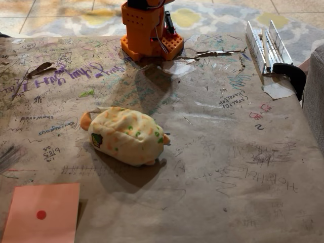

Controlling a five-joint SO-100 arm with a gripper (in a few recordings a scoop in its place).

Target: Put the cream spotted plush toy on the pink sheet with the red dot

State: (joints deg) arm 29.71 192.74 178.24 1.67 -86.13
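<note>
One fixed camera, low over the near table edge

The fixed view stands at the near side of the table [212, 167] and looks across it at a downward slant toward the far edge, where the arm's orange base [149, 30] stands and cuts off at the top of the frame. It sits fairly close: the cream spotted plush toy [126, 135] lies mid-frame, the pink sheet with the red dot [43, 212] is cropped by the bottom left corner, and a strip of patterned floor [66, 17] shows beyond the far edge
</note>
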